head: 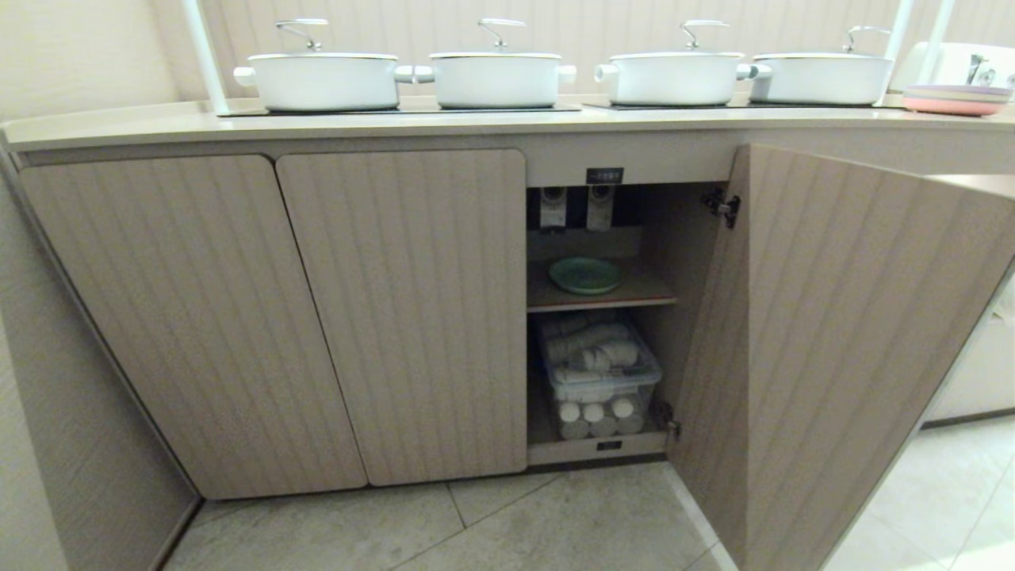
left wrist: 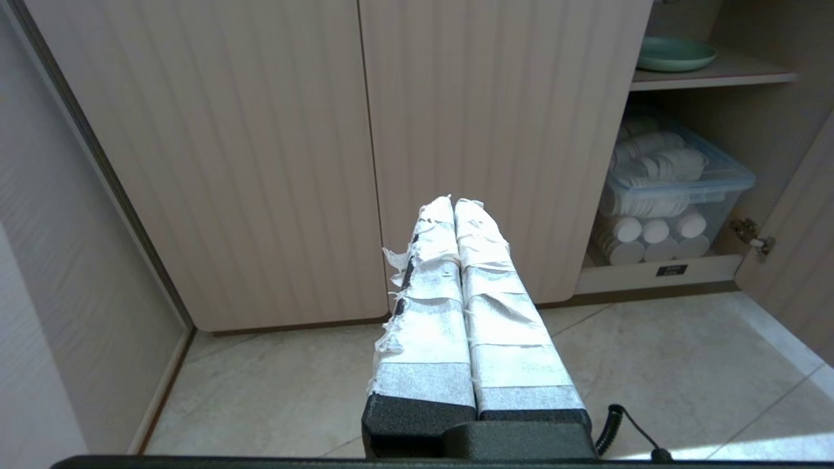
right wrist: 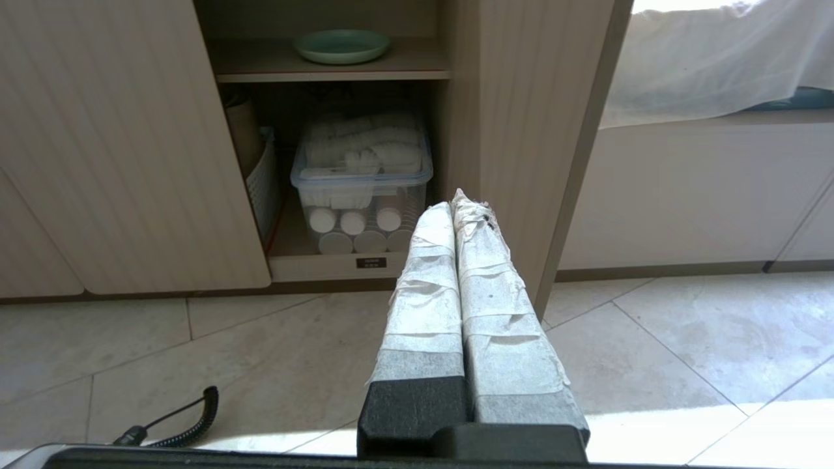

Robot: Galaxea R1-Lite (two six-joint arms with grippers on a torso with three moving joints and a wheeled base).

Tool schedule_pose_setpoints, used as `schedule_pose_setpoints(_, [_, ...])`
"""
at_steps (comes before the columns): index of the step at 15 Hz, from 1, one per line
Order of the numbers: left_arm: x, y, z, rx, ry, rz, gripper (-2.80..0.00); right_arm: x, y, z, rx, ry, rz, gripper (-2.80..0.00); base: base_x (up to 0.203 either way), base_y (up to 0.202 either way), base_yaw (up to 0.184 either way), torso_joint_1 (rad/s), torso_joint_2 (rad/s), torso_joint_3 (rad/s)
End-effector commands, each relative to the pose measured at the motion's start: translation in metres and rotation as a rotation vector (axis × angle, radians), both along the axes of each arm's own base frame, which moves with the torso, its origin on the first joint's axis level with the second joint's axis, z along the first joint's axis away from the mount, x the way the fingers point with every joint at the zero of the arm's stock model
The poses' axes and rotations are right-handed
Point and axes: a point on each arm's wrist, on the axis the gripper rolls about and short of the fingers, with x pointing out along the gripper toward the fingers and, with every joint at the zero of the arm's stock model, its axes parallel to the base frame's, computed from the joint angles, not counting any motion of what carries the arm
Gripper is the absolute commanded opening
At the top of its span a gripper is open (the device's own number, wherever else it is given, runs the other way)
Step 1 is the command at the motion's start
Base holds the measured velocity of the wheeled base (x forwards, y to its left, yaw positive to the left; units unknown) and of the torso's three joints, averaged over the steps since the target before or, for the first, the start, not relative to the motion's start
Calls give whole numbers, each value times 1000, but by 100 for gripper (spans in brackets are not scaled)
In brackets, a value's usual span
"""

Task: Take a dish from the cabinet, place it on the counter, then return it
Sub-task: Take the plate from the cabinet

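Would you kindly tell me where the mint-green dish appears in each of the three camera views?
Head view: the dish lies on the wooden shelf inside the open cabinet, centre right.
Left wrist view: dish at upper right, partly cut off.
Right wrist view: dish near the top, left of centre.
Shared landmark: the clear bin directly below.

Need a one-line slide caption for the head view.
Green dish on the open cabinet shelf, four white pots on the counter.
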Motion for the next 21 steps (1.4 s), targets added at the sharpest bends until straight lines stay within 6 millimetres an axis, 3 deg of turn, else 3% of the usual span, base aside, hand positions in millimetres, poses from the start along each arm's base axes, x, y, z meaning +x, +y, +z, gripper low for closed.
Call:
schedule_pose_setpoints(1, [0,0,0,0,-1,1,-280,0,0,0,0,2,1,-280,0,0,0,0,0,0])
schedule_pose_setpoints(21, [0,0,0,-2,-1,3,-280,0,0,0,0,1,0,-280,186,0,1,3,3,2])
